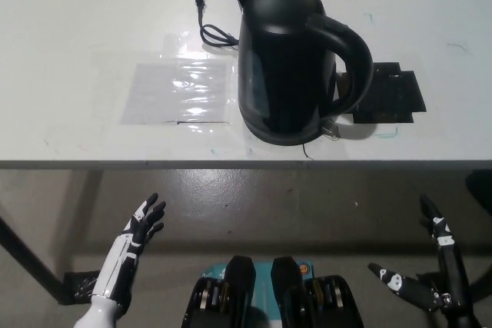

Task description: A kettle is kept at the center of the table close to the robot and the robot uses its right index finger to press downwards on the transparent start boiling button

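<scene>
Hands first: the black right hand (434,274) is down at the bottom right corner, below the table edge and over the floor, holding nothing. Its fingers are spread apart, one pointing up toward the table and another sticking out sideways to the left. It's well clear of everything on the table.

The white left hand (137,236) just rests at the lower left, also below the table edge, fingers fanned out and pointing up and slightly right, with nothing in it.

Up and to the left of the right hand, well apart from it, the black kettle (288,63) stands upright on the white table (77,28), near the front edge. Its spout points to the far left corner of the table, and the handle (350,55) loops out on the opposite side, toward the right hand's side. So its long axis runs spout to handle, roughly left-right with a bit of tilt. The transparent button (331,130) sits at the bottom of the handle, closest to the table's front edge.

Beyond the kettle, from the right hand's spot, the black cord (209,24) curls off with its plug lying flat. A clear plastic sheet (178,91) lies left of the kettle, and a black mat (396,97) sits right beside the handle.
</scene>
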Robot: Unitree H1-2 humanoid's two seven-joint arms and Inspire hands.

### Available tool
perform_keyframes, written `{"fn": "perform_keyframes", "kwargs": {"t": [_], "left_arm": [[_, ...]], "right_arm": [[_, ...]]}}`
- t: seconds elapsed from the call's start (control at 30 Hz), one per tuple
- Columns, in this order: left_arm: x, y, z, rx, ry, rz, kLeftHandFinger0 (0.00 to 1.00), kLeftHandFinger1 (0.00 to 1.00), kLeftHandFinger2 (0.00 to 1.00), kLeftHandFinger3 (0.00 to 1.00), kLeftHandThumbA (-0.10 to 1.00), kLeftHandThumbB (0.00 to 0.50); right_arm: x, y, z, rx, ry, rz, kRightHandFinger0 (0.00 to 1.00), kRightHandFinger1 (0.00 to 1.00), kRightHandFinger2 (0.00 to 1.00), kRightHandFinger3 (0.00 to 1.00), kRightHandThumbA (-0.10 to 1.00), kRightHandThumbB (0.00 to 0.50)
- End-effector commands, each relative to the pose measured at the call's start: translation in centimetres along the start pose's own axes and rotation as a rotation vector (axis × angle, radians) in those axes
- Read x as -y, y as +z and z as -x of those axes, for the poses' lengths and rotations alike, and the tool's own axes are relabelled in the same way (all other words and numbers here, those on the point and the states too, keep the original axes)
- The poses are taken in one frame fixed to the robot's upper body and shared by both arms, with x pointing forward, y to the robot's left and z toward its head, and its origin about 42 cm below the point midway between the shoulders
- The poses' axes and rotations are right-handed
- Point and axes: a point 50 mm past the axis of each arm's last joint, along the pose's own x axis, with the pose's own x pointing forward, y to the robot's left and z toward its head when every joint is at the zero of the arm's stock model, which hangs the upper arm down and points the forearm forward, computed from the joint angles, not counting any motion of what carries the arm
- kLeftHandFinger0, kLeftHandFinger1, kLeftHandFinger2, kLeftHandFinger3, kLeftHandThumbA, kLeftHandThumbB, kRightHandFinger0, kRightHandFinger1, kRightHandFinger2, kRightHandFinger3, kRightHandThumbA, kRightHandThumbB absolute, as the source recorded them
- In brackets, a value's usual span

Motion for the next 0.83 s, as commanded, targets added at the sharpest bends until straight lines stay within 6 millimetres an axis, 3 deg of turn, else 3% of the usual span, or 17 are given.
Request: {"fn": "perform_keyframes", "kwargs": {"t": [0.0, 0.47, 0.63, 0.8], "left_arm": [[-0.3, 0.7, -0.6, 0.047, -0.014, -0.014, 1.00, 1.00, 1.00, 1.00, 1.00, 0.201], [-0.2, 0.6, -0.1, 0.034, -0.011, -0.020, 1.00, 1.00, 1.00, 1.00, 1.00, 0.198], [-0.1, 0.5, 0.0, 0.042, -0.015, -0.015, 1.00, 1.00, 1.00, 1.00, 1.00, 0.180], [-0.2, 0.3, 0.6, 0.029, -0.004, -0.014, 1.00, 1.00, 1.00, 1.00, 1.00, 0.195]], "right_arm": [[-0.1, 1.2, -1.2, 0.090, -0.011, -0.085, 0.93, 0.99, 1.00, 1.00, 1.00, 0.246], [-1.6, 4.0, -2.3, 0.183, 0.009, -0.157, 0.93, 1.00, 1.00, 1.00, 1.00, 0.253], [-2.3, 2.9, -2.0, 0.136, 0.033, -0.167, 0.94, 1.00, 1.00, 1.00, 1.00, 0.230], [-2.4, 1.4, -1.5, 0.086, 0.051, -0.134, 0.92, 1.00, 1.00, 1.00, 1.00, 0.227]]}}
